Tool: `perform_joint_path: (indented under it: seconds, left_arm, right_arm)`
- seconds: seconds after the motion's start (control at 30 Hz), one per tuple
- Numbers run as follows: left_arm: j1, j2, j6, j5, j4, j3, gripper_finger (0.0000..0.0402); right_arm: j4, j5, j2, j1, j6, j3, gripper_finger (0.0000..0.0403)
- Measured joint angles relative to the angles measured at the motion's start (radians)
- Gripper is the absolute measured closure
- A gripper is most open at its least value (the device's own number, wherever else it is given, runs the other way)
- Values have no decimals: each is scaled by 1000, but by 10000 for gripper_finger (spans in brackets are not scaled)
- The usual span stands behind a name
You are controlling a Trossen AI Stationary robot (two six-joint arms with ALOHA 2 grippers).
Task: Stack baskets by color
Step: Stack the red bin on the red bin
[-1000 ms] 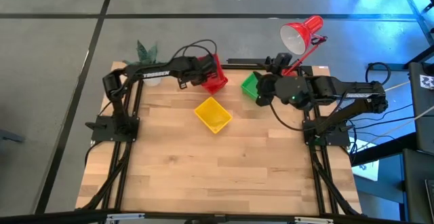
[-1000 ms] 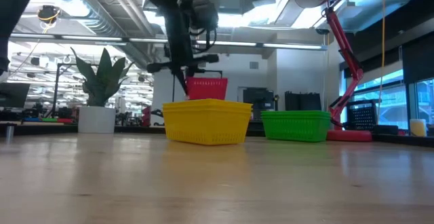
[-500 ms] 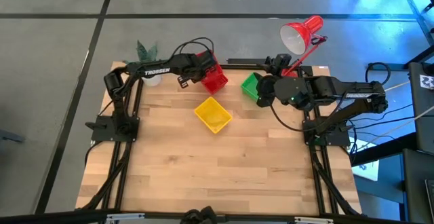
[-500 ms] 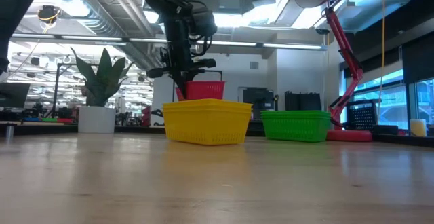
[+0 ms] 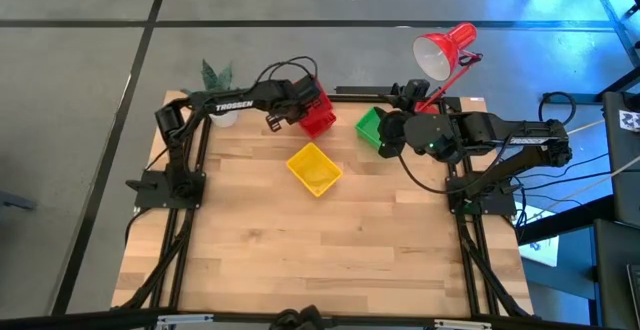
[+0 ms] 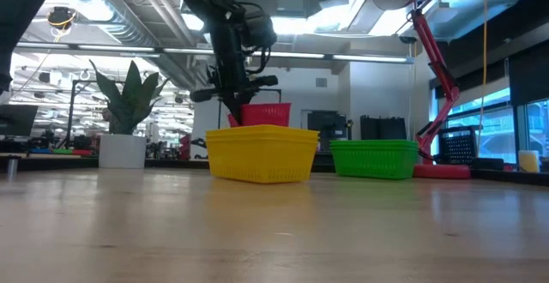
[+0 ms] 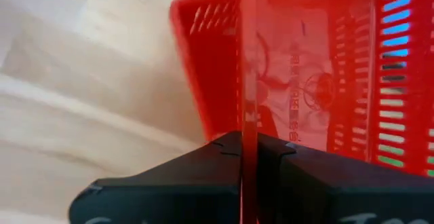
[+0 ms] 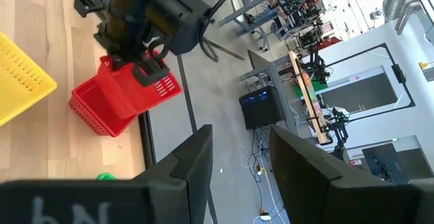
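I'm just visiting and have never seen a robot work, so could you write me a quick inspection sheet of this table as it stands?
Surface: wooden table, front half bare.
Job's things: red basket held tilted above a second red basket at the back edge; yellow basket mid-table; green basket to its right.
Clutter: red lamp and potted plant at the back corners.
Grippers: left gripper shut on the red basket's wall; right gripper part open, empty, high above the table.
Cables: black loops on both arms; more off the table's right side.
Surroundings: grey floor; workshop with desks behind.
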Motion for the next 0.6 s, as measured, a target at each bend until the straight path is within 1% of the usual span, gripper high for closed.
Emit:
perform_joint_path:
  seconds: [0.2,0.3,0.6]
  left_arm:
    - [-8,16,11,32,-11,-1,401]
    - [-9,16,13,12,5,-1,401]
    - [-17,15,14,-1,-3,-1,401]
  right_arm:
    - [0,0,0,0,0,0,257]
    - [0,0,0,0,0,0,257]
    - [0,0,0,0,0,0,257]
